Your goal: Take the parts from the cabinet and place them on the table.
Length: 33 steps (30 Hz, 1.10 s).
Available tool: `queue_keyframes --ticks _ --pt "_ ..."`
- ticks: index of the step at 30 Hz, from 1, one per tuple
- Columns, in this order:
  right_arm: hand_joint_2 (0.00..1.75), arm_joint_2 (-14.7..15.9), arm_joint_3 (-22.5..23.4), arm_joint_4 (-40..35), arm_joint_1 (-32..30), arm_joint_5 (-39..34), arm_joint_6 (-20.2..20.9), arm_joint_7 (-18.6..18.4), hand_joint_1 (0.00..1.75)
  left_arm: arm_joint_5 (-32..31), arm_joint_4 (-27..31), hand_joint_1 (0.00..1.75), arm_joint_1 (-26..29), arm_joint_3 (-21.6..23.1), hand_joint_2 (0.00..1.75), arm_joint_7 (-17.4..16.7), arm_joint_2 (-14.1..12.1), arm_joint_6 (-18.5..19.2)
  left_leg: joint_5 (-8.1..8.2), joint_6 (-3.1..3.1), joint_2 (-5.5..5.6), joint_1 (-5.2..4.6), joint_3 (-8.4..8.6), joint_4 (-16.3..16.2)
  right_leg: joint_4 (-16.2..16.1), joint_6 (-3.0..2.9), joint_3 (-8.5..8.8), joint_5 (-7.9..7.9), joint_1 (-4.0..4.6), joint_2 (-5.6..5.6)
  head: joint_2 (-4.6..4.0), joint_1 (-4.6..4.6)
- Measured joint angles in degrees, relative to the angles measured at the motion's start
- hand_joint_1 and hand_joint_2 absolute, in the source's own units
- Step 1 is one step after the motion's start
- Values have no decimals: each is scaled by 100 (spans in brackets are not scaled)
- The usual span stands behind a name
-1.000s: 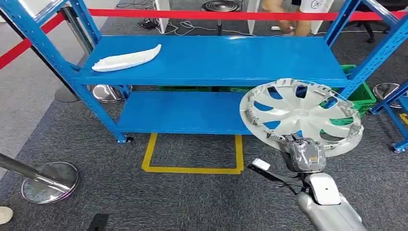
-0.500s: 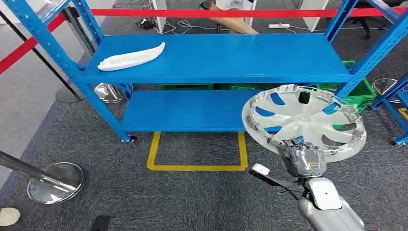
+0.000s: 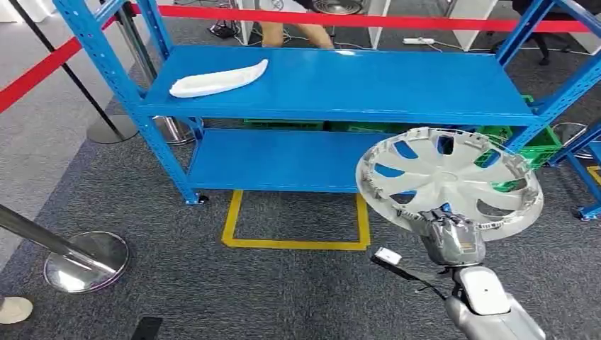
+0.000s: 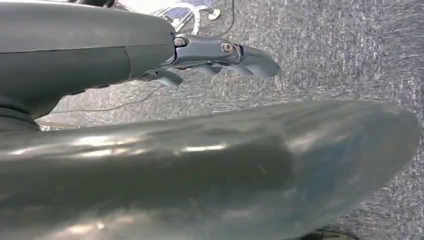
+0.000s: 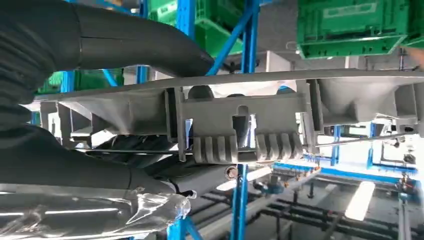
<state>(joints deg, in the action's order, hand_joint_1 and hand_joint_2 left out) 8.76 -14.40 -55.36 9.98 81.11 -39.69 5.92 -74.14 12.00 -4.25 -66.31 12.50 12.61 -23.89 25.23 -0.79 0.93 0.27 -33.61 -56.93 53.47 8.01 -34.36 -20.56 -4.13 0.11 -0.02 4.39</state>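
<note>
one silver hubcap (image 3: pixel 449 180) tilts just above the right hand (image 3: pixel 453 239) clamped on its rim; left hand (image 4: pixel 220 55) seemingly slack, holding nothing

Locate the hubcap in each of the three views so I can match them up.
Head view: the hubcap is at right centre, held at its near rim by the right hand, in front of the blue rack.
Left wrist view: not in it.
Right wrist view: the hubcap's ribbed rim runs edge-on across the middle.
Shared landmark: the green crate behind the rack, seen past the hubcap in the right wrist view.
</note>
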Motion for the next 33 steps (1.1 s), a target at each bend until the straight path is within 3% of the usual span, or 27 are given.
queue_keyframes --ticks 1,2,3,6,7,8,9,10,11,12,14,16,17,18,19,21,22,23,24,25,26,27,28,30,32,33 --pt "175 0 -2 -2 -10 -79 0 33 175 -7 0 0 -2 4 0 0 -2 2 -53 -50 -15 -13 24 82 -57 48 10 35 5 27 0 -2" --pt "175 4 -2 2 -21 -168 0 63 175 -11 0 0 0 9 0 0 -2 4 -149 -95 -65 52 96 241 -14 18 -71 -6 -5 11 0 -28" --pt "175 4 -2 7 -27 -218 0 83 175 -15 0 0 -1 13 0 0 2 9 -164 -113 -107 29 120 287 185 -51 -153 -187 29 -2 0 -26" --pt "175 18 0 22 -73 -295 0 98 175 -50 0 0 -15 20 0 2 -13 28 -158 -145 -206 -23 120 285 1719 -148 -811 -891 119 9 0 -55" --pt "175 17 0 33 -104 -304 0 100 175 -57 0 0 -14 20 0 0 -13 28 -156 -141 -231 -35 121 282 2004 -169 -927 -970 144 8 0 -52" --pt "175 17 0 37 -140 -312 0 100 175 -61 0 0 -14 22 0 0 -13 28 -148 -128 -255 -38 124 279 1958 -190 -890 -902 157 7 0 -55" --pt "175 20 0 37 -166 -314 0 100 175 -63 0 0 -14 24 0 2 -13 28 -138 -107 -290 -37 125 264 1641 -209 -711 -727 163 -5 0 -55" --pt "175 22 0 37 -175 -319 0 100 175 -63 0 0 -13 24 0 2 -11 28 -113 -69 -316 -27 124 229 1138 -223 -426 -508 163 -59 0 -55" --pt "175 26 0 37 -174 -321 0 98 175 -68 0 0 -12 26 0 0 -9 28 -65 -15 -357 -16 123 158 572 -221 -84 -311 162 -211 0 -57" --pt "175 22 -2 37 -166 -321 0 98 175 -70 0 0 -16 26 0 0 -29 28 -24 48 -372 -55 110 107 490 -261 -41 -472 222 -404 0 -66" --pt "175 22 -7 22 -170 -356 0 135 175 -72 0 0 -16 31 0 0 -31 26 4 106 -428 -78 105 45 513 -365 -41 -435 203 -261 0 -33" --pt "175 26 -2 22 -194 -443 0 155 175 -70 0 0 -12 37 0 0 -31 26 1 137 -526 -52 111 48 540 -428 -89 -426 227 -150 0 -37" --pt "175 26 0 20 -219 -468 0 162 175 -70 0 0 -15 42 0 0 -33 26 52 186 -529 -36 102 34 525 -481 -85 -401 201 -95 0 -37" --pt "175 26 -2 9 -235 -481 0 168 175 -70 0 0 -20 50 0 0 -37 26 207 219 -364 -18 58 -112 521 -511 -92 -392 192 -47 0 -31" --pt "175 26 -2 4 -238 -481 0 175 175 -70 0 0 -21 54 0 0 -37 26 457 237 -234 -16 -96 -479 520 -538 -109 -383 184 -2 0 -31" --pt "175 26 2 4 -239 -485 0 177 175 -70 0 0 -11 55 0 0 -37 26 890 256 -148 3 -520 -1405 520 -570 -151 -368 184 121 0 -26" --pt "175 26 2 4 -246 -485 0 179 175 -70 0 0 -3 55 0 0 -35 26 988 259 -130 9 -675 -1730 520 -573 -164 -364 185 190 0 -26" --pt "175 26 2 4 -258 -485 0 179 175 -70 0 0 1 55 0 0 -35 26 932 256 -120 15 -704 -1795 520 -563 -169 -355 183 267 0 -26" --pt "175 26 2 4 -272 -485 0 181 175 -70 0 0 -1 55 0 0 -39 26 742 255 -112 26 -608 -1595 520 -553 -170 -349 175 345 0 -24" --pt "175 26 2 4 -283 -485 0 181 175 -70 0 0 -7 57 0 0 -44 26 477 255 -85 40 -401 -1179 521 -536 -169 -339 161 421 0 -28" --pt "175 26 2 4 -283 -485 0 183 175 -70 0 0 -11 59 0 0 -46 26 231 263 18 67 -152 -687 522 -513 -170 -329 145 493 0 -26" --pt "175 26 2 0 -280 -485 0 183 175 -70 0 0 -10 59 0 0 -44 26 92 289 346 131 51 -278 522 -467 -185 -319 140 555 0 -22" --pt "175 26 2 -11 -261 -485 0 183 175 -70 0 0 -9 61 0 0 -35 26 174 295 510 159 138 -66 563 -413 -240 -313 169 629 0 -15" --pt "175 28 4 -20 -259 -485 0 183 175 -70 -2 0 -12 63 0 0 -37 26 184 249 398 130 96 -96 484 -314 -288 -230 133 752 0 -26" --pt "175 35 4 -20 -308 -481 0 181 175 -66 -2 0 -9 61 0 -2 -44 24 137 140 255 136 96 -70 411 -211 -288 -165 105 880 0 -26" --pt "175 35 2 -20 -340 -478 0 181 175 -68 -2 0 -27 61 0 0 -50 22 120 99 188 130 101 -60 494 -225 -366 -233 126 601 0 -39"
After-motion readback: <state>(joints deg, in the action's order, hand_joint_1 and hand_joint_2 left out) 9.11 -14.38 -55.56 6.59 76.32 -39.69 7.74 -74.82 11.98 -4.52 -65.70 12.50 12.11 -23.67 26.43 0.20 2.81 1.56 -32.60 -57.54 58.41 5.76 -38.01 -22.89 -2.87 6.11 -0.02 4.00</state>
